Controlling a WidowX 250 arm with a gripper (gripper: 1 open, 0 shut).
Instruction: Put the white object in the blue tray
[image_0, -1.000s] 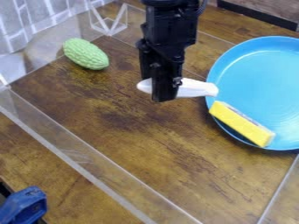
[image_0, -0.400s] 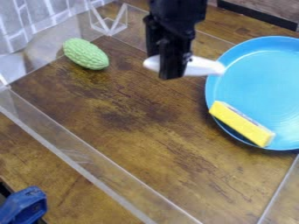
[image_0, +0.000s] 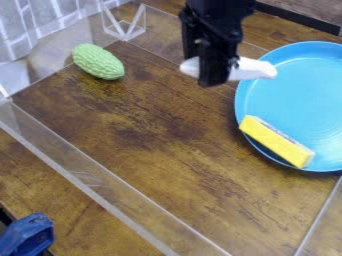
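Note:
The white object (image_0: 253, 69) is a small spoon-like plastic piece, lifted off the table, its ends sticking out on both sides of the black fingers. My gripper (image_0: 214, 72) points down and is shut on it, just left of the blue tray's rim. The blue tray (image_0: 287, 100) is a large round blue plate at the right of the wooden table. The white piece's right end reaches over the tray's far-left rim.
A yellow sponge block (image_0: 277, 141) lies inside the tray at its lower part. A green bumpy oval toy (image_0: 98, 61) rests at the far left. Clear plastic walls (image_0: 80, 170) run along the table's front and left edges.
The gripper has risen and moved right toward the tray, carrying the white object with it. The other things have not moved.

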